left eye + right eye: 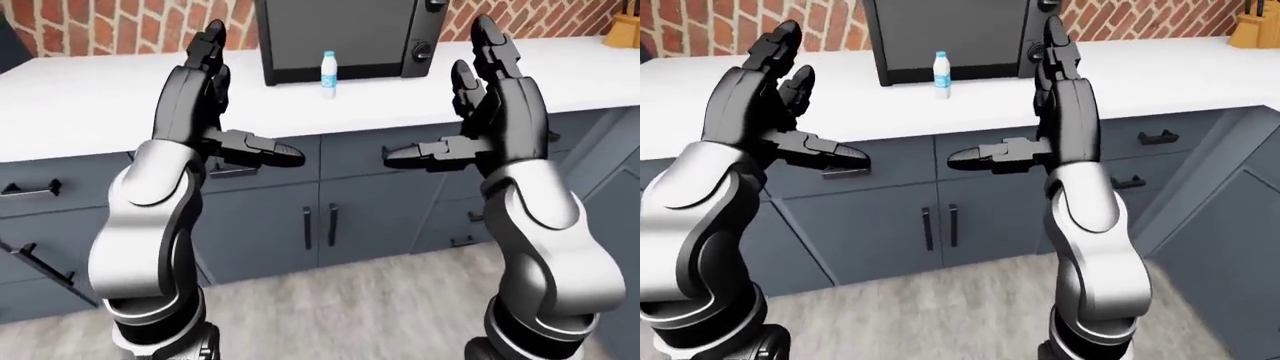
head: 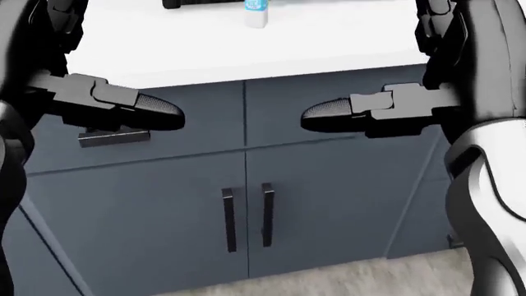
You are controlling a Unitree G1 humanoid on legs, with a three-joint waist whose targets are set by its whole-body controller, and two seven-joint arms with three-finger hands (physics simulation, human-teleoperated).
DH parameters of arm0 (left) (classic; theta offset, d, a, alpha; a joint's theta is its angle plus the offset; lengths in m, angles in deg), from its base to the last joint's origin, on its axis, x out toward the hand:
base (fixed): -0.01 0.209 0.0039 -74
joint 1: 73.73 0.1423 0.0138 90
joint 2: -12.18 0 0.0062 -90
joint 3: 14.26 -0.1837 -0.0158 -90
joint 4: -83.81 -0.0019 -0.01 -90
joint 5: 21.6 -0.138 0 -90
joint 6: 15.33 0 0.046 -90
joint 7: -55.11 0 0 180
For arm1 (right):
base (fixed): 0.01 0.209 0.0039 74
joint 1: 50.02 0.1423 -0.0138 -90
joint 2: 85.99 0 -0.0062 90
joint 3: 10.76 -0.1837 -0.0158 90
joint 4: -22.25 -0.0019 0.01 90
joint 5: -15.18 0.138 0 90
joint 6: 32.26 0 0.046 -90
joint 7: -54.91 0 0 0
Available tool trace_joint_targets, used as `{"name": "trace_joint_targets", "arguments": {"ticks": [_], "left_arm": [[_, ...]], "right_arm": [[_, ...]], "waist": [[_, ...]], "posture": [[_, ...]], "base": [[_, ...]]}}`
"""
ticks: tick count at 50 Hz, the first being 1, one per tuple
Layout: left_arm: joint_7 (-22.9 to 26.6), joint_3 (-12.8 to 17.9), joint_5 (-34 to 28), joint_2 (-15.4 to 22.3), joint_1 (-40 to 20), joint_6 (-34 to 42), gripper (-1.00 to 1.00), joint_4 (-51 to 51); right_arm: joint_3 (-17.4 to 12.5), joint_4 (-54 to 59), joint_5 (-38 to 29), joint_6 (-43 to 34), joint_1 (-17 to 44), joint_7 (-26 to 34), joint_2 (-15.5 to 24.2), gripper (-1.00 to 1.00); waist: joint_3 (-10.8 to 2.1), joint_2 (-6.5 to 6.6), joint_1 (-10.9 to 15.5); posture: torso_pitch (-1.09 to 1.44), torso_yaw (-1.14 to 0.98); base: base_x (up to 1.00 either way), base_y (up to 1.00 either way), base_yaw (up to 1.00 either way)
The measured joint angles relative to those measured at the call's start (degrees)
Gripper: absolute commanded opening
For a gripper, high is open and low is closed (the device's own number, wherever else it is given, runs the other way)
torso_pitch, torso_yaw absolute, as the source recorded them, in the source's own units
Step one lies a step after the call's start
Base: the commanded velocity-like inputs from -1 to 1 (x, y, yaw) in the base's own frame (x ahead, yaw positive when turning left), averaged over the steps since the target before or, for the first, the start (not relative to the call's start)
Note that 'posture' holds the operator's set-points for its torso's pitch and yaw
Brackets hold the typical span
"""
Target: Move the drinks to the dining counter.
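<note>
A: Where is the drink sitting?

B: A small bottle (image 1: 328, 73) with a blue label and blue cap is standing upright on the white surface (image 1: 90, 105), just beside the lower edge of a dark microwave (image 1: 340, 34) that is backing onto a red brick wall (image 1: 100, 22). In the head view only its lower part is showing at the top edge.

A: And the hands?

B: Both are hanging in the air, well apart from the bottle and lower in the eye views. The left hand (image 1: 205, 90) is standing with its fingers (image 1: 212, 41) released and pointing upward, thumb sticking out toward the middle. The right hand (image 1: 495, 97) is mirroring it, fingers spread and grasping nothing, thumb pointing inward.

A: What is lying below the surface?

B: Blue-grey cabinets (image 2: 246, 203) are filling the head view, with a pair of doors carrying two upright black handles (image 2: 246, 219) side by side, and drawers with black pulls. A pale floor (image 1: 940, 307) is showing under them. A knife block (image 1: 1252, 26) is sitting at the far right of the right-eye view.
</note>
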Motion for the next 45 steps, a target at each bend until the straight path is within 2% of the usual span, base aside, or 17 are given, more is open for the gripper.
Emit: {"name": "trace_joint_targets", "arguments": {"ticks": [6, 9, 11, 14, 18, 19, 21, 25, 27, 29, 30, 32, 35, 38, 45], "left_arm": [[0.15, -0.08, -0.03, -0.03, 0.08, 0.04, 1.00, 0.05], [0.11, -0.09, -0.09, -0.07, -0.35, -0.30, 1.00, 0.21], [0.21, -0.72, 0.08, -0.61, 0.21, -0.48, 1.00, 0.23], [0.76, -1.36, 0.71, -0.67, 0.77, -0.07, 1.00, -0.39], [0.79, -0.04, 0.63, 0.08, -0.10, 0.96, 1.00, 1.26], [0.69, 0.23, 0.56, 0.18, -0.31, 0.82, 1.00, 1.85], [0.58, 0.41, 0.62, 0.23, -0.40, 0.44, 1.00, 2.30], [0.83, 0.22, 1.38, 0.40, 0.58, 0.54, 1.00, 1.93], [0.78, 0.34, 1.62, 0.72, 0.28, 1.20, 1.00, 1.61], [0.46, 0.95, 1.44, 0.89, 0.93, 1.62, 1.00, 0.93], [0.24, 1.17, 1.25, 0.93, 1.13, 1.93, 1.00, 0.52], [-0.11, 1.33, 0.96, 1.10, 0.82, 2.38, 1.00, 0.56], [-0.13, 0.78, 1.03, 1.13, 0.08, 1.29, 1.00, 1.46], [0.25, -0.06, 1.14, 0.99, -0.16, 0.25, 1.00, 1.00], [0.39, 0.49, 0.42, 0.87, 0.72, 0.92, 1.00, 0.57]], "right_arm": [[-0.50, 0.37, 0.47, -0.63, -0.31, -0.12, 0.17, 1.00], [-0.91, 0.27, 0.54, -0.30, 0.03, -0.41, 0.42, 1.00], [-1.30, 0.26, 0.46, -0.11, -0.53, -0.62, 0.68, 1.00], [-1.54, 0.81, 0.21, -0.97, -0.86, -1.03, 0.83, 1.00], [-0.94, -0.22, 0.21, -0.29, -0.07, -0.98, 1.02, 1.00], [-0.87, -0.43, 0.20, 0.06, -0.01, -0.94, 1.02, 1.00], [-0.85, -0.29, 0.08, 0.29, -0.02, -0.93, 0.98, 1.00], [-1.10, 0.32, -0.24, -0.69, -0.17, -1.08, 0.85, 1.00], [-1.25, 0.57, -0.27, -0.83, 0.20, -1.16, 0.70, 1.00], [-0.41, 1.20, 0.10, -1.07, -0.29, -1.02, 0.14, 1.00], [-0.06, 1.43, 0.43, -1.29, -0.31, -0.82, 0.17, 1.00], [-0.11, 1.04, 1.01, -1.44, 0.05, -0.52, 0.39, 1.00], [-1.33, -0.17, 1.19, -0.96, 0.58, -0.68, 1.09, 1.00], [-2.32, -0.22, 1.13, -0.54, 1.21, -0.88, 1.98, 1.00], [-1.86, 0.33, 2.13, -0.77, 0.53, -0.95, 2.01, 1.00]], "waist": [[0.66, -1.36, 0.49], [0.31, -3.27, 0.61], [1.04, -1.96, -0.18], [0.84, -3.37, -0.47], [0.14, -3.64, 0.18], [-0.14, -3.42, 0.36], [-0.24, -2.13, 0.58], [0.10, 1.60, 0.47], [-0.30, 3.56, 0.72], [0.43, 2.33, 1.57], [0.66, 2.71, 1.86], [0.11, 2.99, 1.64], [-0.74, 1.46, 0.64], [-0.92, 1.32, 0.09], [0.65, 0.71, 0.36]], "posture": [[0.00, 0.00], [0.00, 0.00], [0.00, 0.00], [0.00, 0.00], [0.00, 0.00], [0.00, 0.00], [0.00, 0.00], [0.00, 0.00], [0.00, 0.00], [0.00, 0.00], [0.00, 0.00], [0.00, 0.00], [0.00, 0.00], [0.00, 0.00], [0.00, 0.00]], "base": [[0.32, 0.12, 0.00], [0.33, 0.12, 0.00], [0.32, 0.12, 0.00], [0.32, 0.20, 0.00], [0.15, 0.45, 0.00], [0.01, 0.51, 0.00], [0.00, 0.52, 0.00], [0.00, 0.51, 0.00], [0.00, 0.51, 0.00], [0.00, 0.52, 0.00], [0.00, 0.49, 0.00], [0.00, 0.45, 0.00], [0.00, 0.34, 0.00], [0.00, 0.08, 0.00], [0.00, 0.00, 0.00]]}}
